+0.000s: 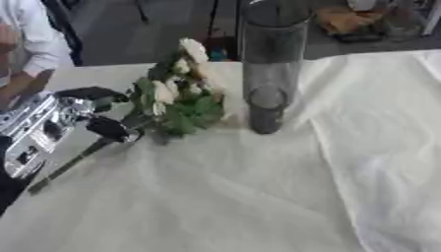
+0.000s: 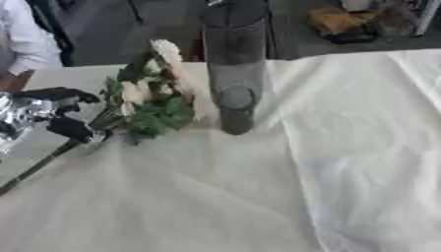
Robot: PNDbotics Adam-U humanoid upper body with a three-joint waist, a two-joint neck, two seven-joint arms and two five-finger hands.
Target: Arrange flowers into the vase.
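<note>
My left hand's fingers [image 1: 108, 129] are open at the stem of the flower bunch [image 1: 182, 93], just below the leaves; a dark upper finger arches over the top and a lower one reaches from underneath, but the grip is spread and not closed on the stem. The left hand [image 1: 51, 120] itself, silver and black, comes in from the left edge.

Nearer to me than the fingers, the long dark stem [image 1: 65, 170] runs down and to the left, its end low over the cloth-covered surface [image 1: 224, 197]; I cannot tell whether the tip touches it.

Just beyond the fingers and to their right, the green leaves and pale cream blooms tilt up and away, the topmost bloom pointing toward the far edge.

Further right of the fingers, close beside the blooms, stands the vase [image 1: 268, 74], a tall grey glassy cylinder, upright on the cloth. I cannot tell whether the leaves touch it. The flowers are outside it.

Beyond the fingers, at the far left, a person's white sleeve [image 1: 34, 34] shows at the surface's edge.
</note>
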